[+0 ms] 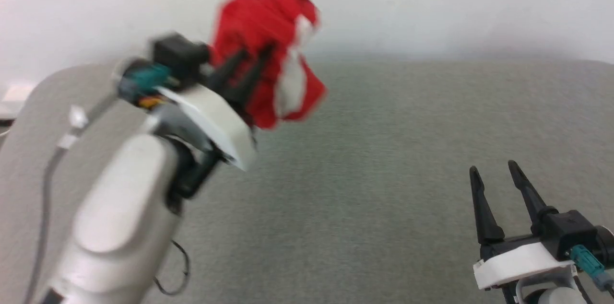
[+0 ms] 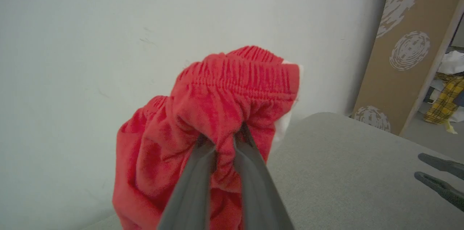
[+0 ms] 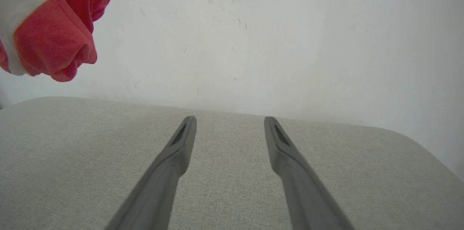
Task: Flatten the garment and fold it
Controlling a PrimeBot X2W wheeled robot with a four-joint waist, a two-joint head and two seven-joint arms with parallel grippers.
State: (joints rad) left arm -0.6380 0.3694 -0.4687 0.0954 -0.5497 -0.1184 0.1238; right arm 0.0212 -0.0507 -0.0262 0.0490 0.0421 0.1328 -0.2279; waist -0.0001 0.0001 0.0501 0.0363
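The right pincer [image 1: 493, 167] sits low at the near right with its two fingers wide apart, over the grey table [image 1: 383, 174], which has lots of open room in front and to the side. Farther off on the left, the left pincer [image 1: 256, 52] is squeezed tight on a bunch of the red shorts [image 1: 259, 21] by the stretchy waist, holding them up in the air in a crumpled ball. Behind them the table's rounded far edge meets the white wall [image 1: 431, 2].
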